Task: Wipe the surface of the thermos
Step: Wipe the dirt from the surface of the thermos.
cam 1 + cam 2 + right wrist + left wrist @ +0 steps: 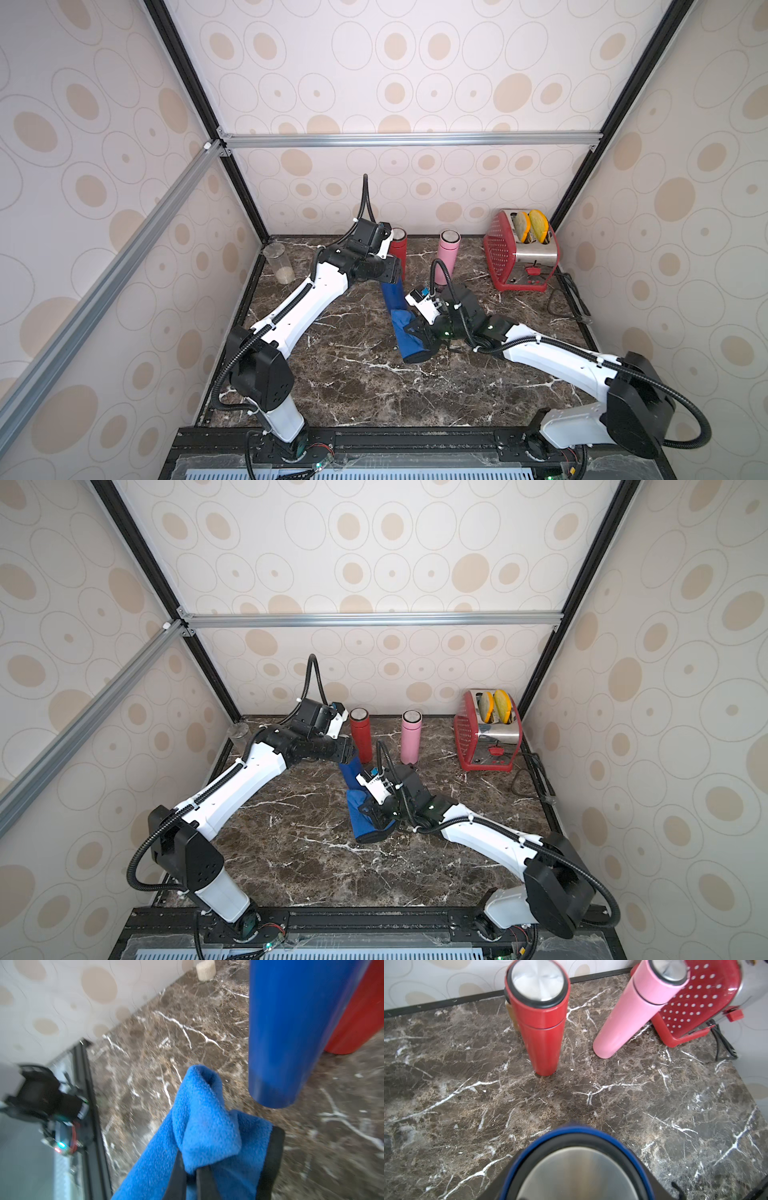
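Right pincer (191, 1169), closest to the lens, is clamped on a bunched blue cloth (203, 1122), just beside the lower end of the blue thermos (280, 1032). Left pincer (394, 272) grips that thermos by its capped top, mid-frame in both top views. Behind it, toward the upper middle, stand a red flask (398, 247) and a pink flask (448, 257). Right of them a toaster (519, 253) sits on the counter (353, 386).

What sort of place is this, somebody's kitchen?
Likely a mock kitchen corner in a test booth, not a real home. A dark brown marble-patterned countertop carries a red and chrome toaster holding two bread slices, yet the wallpapered walls sit in a bare aluminium frame.
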Tool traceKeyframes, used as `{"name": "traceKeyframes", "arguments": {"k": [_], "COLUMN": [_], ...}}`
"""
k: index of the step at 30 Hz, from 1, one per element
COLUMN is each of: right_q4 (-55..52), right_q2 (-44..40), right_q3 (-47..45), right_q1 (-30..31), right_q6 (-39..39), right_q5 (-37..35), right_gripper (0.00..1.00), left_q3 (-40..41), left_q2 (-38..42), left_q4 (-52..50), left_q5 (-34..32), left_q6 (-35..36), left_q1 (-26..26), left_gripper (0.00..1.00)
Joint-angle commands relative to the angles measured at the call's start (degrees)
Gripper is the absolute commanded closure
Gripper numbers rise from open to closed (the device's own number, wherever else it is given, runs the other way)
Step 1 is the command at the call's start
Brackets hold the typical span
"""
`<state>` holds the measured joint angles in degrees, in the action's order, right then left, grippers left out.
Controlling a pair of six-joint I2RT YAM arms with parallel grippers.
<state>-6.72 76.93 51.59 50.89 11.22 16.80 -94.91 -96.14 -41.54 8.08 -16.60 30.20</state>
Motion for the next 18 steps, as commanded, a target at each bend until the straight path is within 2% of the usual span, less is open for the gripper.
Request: {"name": "traceKeyframes", "arguments": {"k": [1,7,12,18], "right_q4": [-9.8,-9.5,-3.5,0.2], "right_q2": [-2.9,-2.5,0.7,7.4], "right_q3": [1.3,3.5,4.4,9.2], "right_q1": [3.6,13.2,18.4,19.4], "right_q6": [-14.3,-31.4,-44.4,-55.1], "right_q5": [-10.7,-27.1,-37.7,-42.0], "right_gripper": [1.0,1.0,1.0,1.0], "left_q3": [-4.1,-8.9,-7.8,-4.5], "left_q2": [-1.8,-5.7,-5.0,-3.0], "left_q4": [-5.3,-13.1,-14.5,-13.5], "left_q5": [2.6,4.4,3.8,2.3], "left_q6": [3.7,6.9,7.7,7.7], "left_q1": [-0.3,-0.3,-0.2,0.9], "left_gripper": [1.0,1.0,1.0,1.0]}}
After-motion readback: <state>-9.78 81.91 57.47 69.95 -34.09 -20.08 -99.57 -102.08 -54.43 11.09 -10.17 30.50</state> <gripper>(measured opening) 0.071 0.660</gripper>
